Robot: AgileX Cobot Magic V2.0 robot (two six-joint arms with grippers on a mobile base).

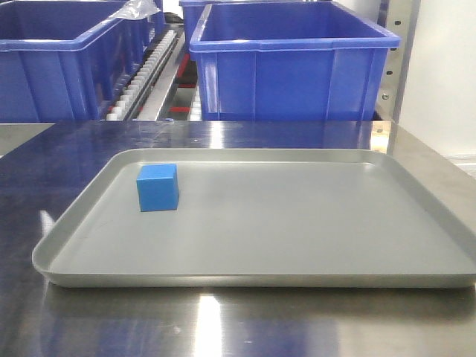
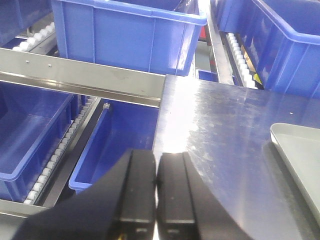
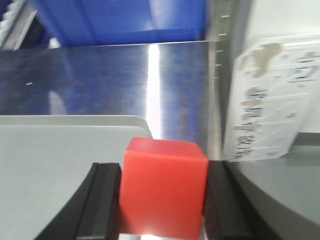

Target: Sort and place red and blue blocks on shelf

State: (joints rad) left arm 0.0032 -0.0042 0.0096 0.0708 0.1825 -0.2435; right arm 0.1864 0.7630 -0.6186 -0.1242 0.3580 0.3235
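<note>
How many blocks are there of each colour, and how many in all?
Red block: 1
Blue block: 1, on the tray
Total: 2 blocks

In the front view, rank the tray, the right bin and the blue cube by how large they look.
1. tray
2. right bin
3. blue cube
The bin stands farther from the camera, so tray over bin holds only as seen here.
</note>
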